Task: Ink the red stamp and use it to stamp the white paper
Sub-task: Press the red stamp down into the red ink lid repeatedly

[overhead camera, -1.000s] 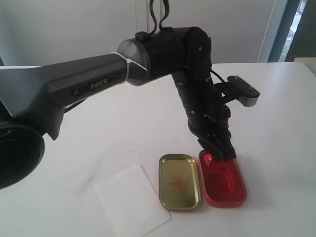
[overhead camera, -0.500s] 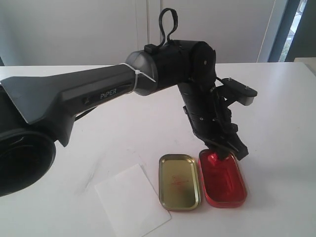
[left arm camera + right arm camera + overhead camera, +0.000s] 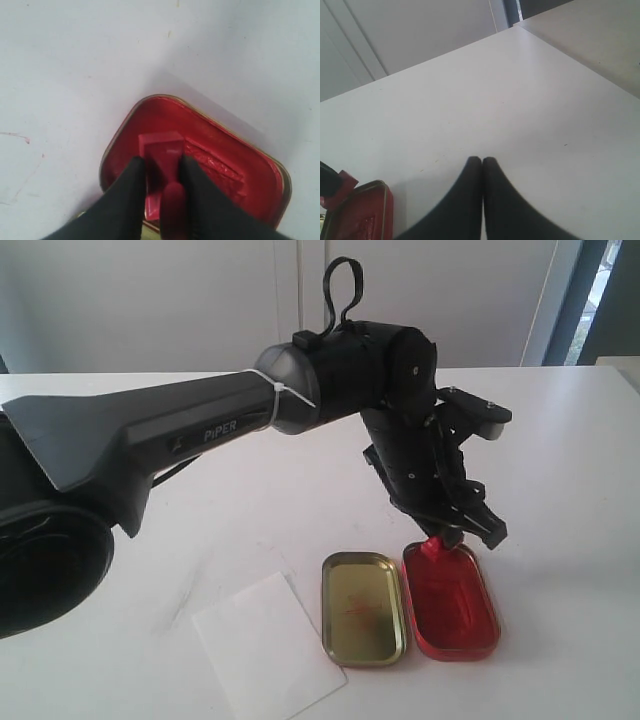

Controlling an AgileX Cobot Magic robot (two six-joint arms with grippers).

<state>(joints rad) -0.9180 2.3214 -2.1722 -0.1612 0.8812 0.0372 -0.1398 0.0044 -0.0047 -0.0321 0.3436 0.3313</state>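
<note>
The left gripper has its jaws partly closed on the narrow handle of the red stamp, one black finger on each side, and the grip looks firm. The stamp's long axis runs out from between the fingers and down, so the square block base leads and points into the ink pad tin. The base sits over one end of the tin, inside its rim. In the exterior view the left gripper leans at a slant over that end of the ink pad tin, and the red stamp is tilted rather than upright. Whether the base is touching the pad or hanging just above it cannot be told. The coming move turns on the paper's side: the gold lid lies just beside the tin, long side to long side, and the white paper lies flat past the lid, on the lid's side away from the tin and reaching right up to the lid. I judge the carry must lift clear of the tin's rim and cross the lid. The left arm is nearer and has the stamp. The right gripper has its fingertips pressed together on nothing, above bare table, off to one side of the tin.
</note>
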